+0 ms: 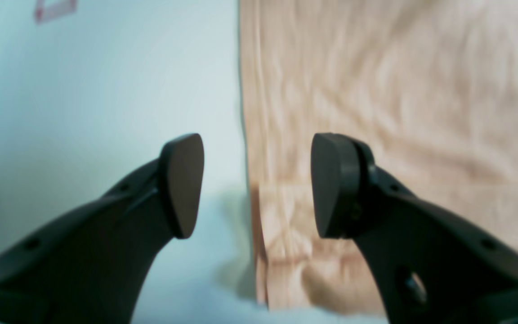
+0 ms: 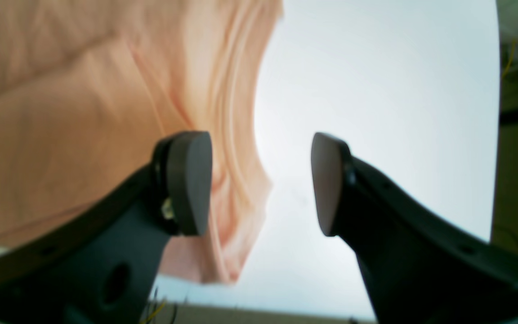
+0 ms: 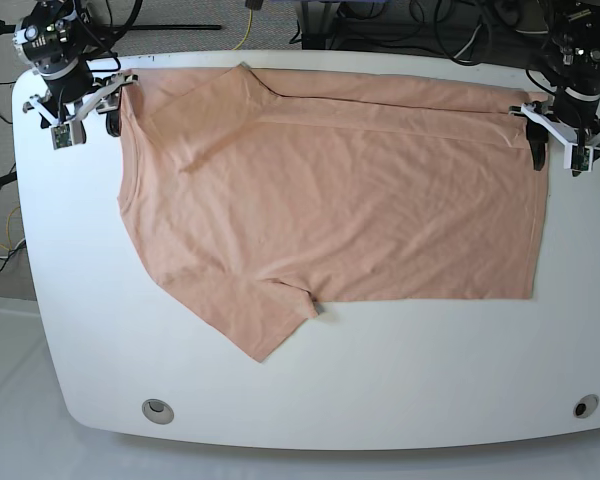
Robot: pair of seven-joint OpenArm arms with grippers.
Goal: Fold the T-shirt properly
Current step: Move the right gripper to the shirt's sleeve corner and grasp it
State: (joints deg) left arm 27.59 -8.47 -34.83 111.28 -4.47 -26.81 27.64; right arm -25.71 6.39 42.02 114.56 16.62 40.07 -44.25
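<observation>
Only the base view takes in the whole white tabletop (image 3: 400, 390) and the whole T-shirt (image 3: 330, 210), which lies spread flat across the far half, its far long edge folded over into a narrow band and one short sleeve pointing toward the near edge. The wrist views give only close, blurred patches: the left wrist view shows a straight hemmed edge of the T-shirt (image 1: 376, 112) running up the picture, with bare tabletop (image 1: 106, 90) beside it, while the right wrist view shows a curved, rumpled edge of the T-shirt (image 2: 83, 112). The cloth is plain peach-pink, soft and creased (no print shows on this face). The left hand (image 1: 257, 185) is spread, straddling the hem, holding nothing. The right hand (image 2: 261, 183) is likewise spread and empty, one fingertip (image 2: 189, 182) over the cloth.
</observation>
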